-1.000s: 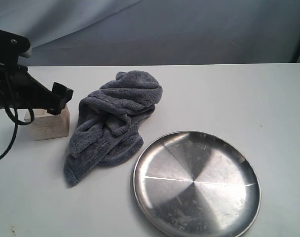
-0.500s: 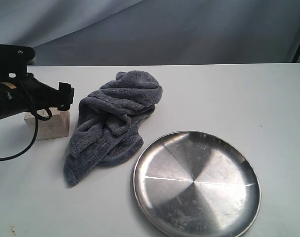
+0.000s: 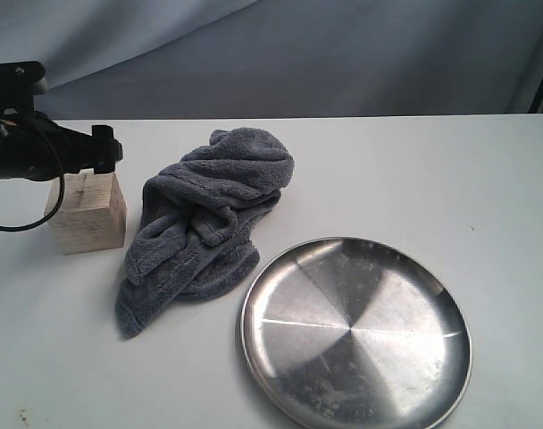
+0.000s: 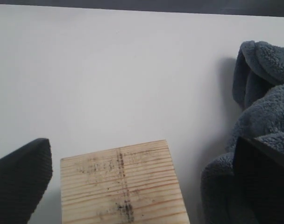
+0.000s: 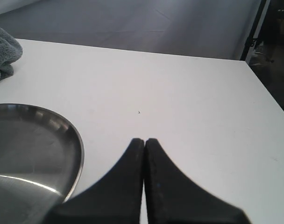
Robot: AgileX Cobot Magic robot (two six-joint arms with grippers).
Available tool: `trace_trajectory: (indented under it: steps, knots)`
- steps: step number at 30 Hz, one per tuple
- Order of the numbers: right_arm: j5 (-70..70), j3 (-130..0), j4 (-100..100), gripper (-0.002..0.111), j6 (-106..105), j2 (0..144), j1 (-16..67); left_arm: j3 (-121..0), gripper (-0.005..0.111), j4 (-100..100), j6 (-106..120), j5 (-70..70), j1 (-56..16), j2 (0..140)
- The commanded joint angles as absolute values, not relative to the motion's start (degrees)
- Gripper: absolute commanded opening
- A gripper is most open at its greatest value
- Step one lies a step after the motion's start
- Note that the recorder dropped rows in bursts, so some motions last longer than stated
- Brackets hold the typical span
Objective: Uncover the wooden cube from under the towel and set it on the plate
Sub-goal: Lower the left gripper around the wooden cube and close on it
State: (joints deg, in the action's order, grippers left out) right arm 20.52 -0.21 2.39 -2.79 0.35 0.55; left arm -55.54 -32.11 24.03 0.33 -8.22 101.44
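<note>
The wooden cube stands bare on the white table, left of the crumpled grey towel. In the left wrist view the cube lies between the two wide-apart black fingers, untouched by either, with the towel beside it. My left gripper hovers open just above the cube's top. The silver plate sits bare at the front right. My right gripper is shut on nothing, low over the table beside the plate's rim; the exterior view does not show it.
The towel lies between the cube and the plate. A grey cloth backdrop hangs behind the table's far edge. The table's right edge shows in the right wrist view, with a dark stand beyond it.
My left gripper has come down to just above the cube's top and drawn back a little to the left. The cube, towel and plate have not moved.
</note>
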Motion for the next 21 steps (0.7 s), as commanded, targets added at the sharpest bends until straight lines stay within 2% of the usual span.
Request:
trace_trajectory:
  steps: [1, 21]
  knots:
    - [20.0, 0.0, 2.1, 0.0, -3.0, 0.0, 0.7, -56.2, 0.104, -32.5, 24.1, 1.9, -8.0, 101.4]
    - [20.0, 0.0, 2.1, 0.0, -3.0, 0.0, 0.7, -56.2, 0.104, -32.4, 22.5, 2.8, -8.0, 101.4]
